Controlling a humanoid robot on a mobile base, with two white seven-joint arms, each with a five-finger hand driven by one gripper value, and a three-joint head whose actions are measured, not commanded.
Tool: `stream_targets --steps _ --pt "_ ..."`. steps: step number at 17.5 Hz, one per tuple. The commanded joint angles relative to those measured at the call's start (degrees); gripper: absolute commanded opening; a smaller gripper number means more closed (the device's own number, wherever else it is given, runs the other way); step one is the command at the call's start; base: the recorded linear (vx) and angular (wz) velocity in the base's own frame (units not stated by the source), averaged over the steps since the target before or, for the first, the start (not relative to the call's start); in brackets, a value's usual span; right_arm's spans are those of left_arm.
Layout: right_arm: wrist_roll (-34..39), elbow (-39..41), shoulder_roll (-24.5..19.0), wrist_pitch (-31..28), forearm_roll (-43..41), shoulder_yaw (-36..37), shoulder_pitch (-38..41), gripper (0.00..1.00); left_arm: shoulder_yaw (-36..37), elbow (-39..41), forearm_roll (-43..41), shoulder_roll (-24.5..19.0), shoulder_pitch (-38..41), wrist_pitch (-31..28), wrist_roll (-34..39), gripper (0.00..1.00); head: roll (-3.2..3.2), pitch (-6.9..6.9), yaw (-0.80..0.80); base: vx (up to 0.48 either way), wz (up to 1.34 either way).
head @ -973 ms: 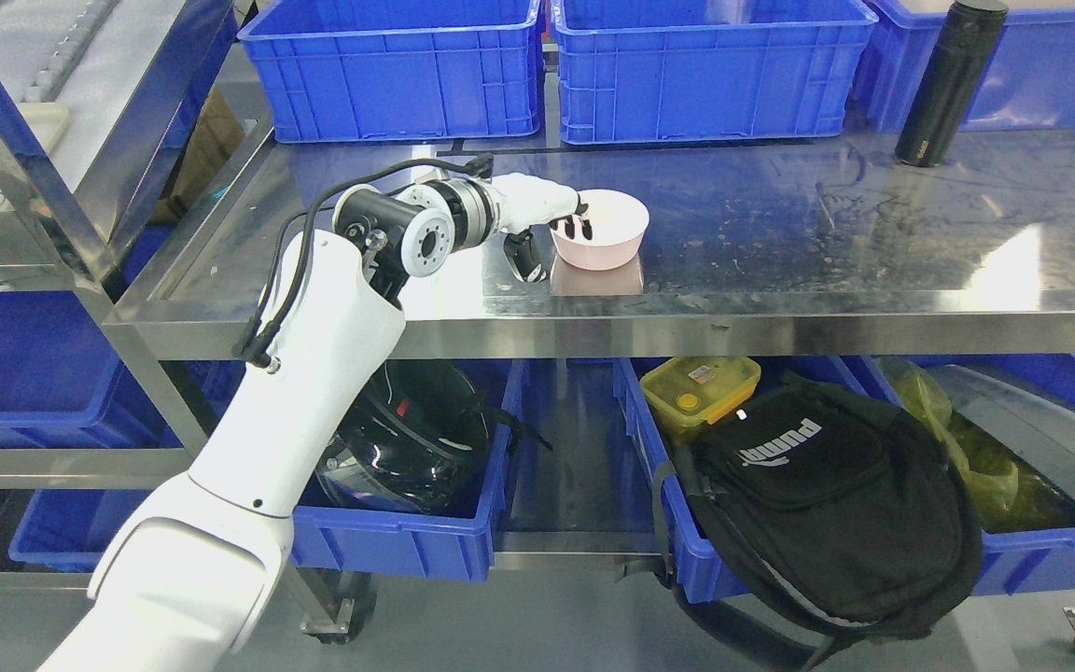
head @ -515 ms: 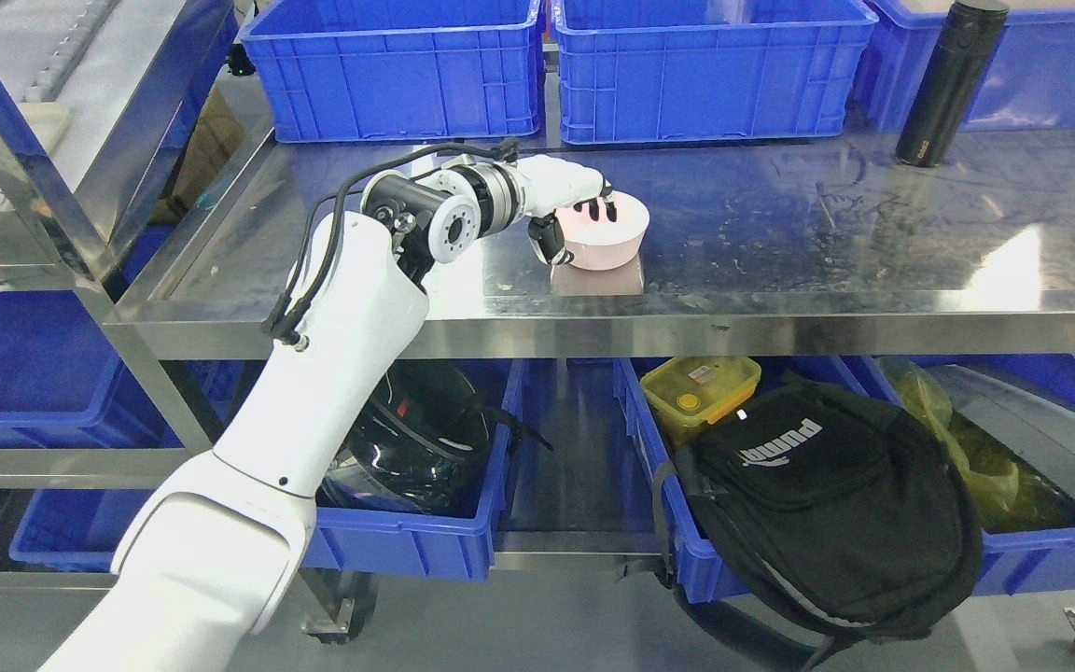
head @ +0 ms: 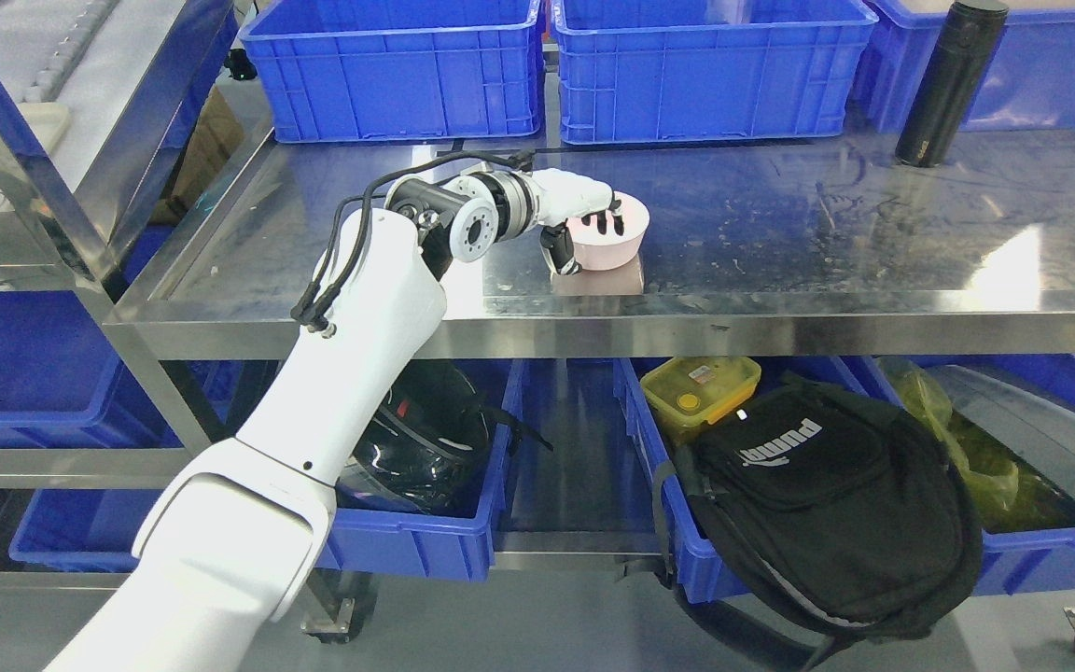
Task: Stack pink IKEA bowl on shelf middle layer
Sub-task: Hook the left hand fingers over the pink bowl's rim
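Left robot hand on the pink bowl at the shelf's front edge

The left robot hand reaches in from the bowl's left, its dark fingertips curled over the near rim and its thumb against the outer wall, gripping the bowl. The bowl sits upright on the steel shelf, in front of two blue bins. Far right of the bowl stands a black bottle.
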State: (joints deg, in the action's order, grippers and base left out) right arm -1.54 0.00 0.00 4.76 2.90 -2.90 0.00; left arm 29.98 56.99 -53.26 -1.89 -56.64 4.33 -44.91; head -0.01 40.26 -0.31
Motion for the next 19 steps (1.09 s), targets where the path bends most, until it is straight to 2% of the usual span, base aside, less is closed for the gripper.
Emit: stream_targets --steps 1,11,15,17,19 --pt "0.0 1.0 1.0 0.0 0.0 0.0 1.2 1.0 0.5 -8.2 -1.4 0.9 -2.0 0.2 0.1 0.55 0.0 0.0 0.0 0.0 0.0" --pt "0.0 1.0 1.0 0.0 0.0 0.0 1.2 1.0 -0.1 -15.0 -1.3 0.9 -3.4 2.7 1.9 0.55 0.0 0.0 0.0 0.0 0.0" --pt "0.0 1.0 1.0 0.0 0.0 0.0 1.2 1.0 0.0 -15.4 -1.2 0.9 -3.4 4.0 2.8 0.54 0.0 0.0 0.0 0.0 0.0" --pt "0.0 1.0 1.0 0.0 0.0 0.0 1.2 1.0 -0.2 -15.4 -0.8 0.9 -3.4 4.2 3.2 0.5 0.0 0.0 0.0 0.0 0.0" --pt "0.0 1.0 1.0 0.0 0.0 0.0 1.2 1.0 -0.5 -15.4 -0.7 0.9 -3.4 5.8 3.3 0.39 0.0 0.0 0.0 0.0 0.0"
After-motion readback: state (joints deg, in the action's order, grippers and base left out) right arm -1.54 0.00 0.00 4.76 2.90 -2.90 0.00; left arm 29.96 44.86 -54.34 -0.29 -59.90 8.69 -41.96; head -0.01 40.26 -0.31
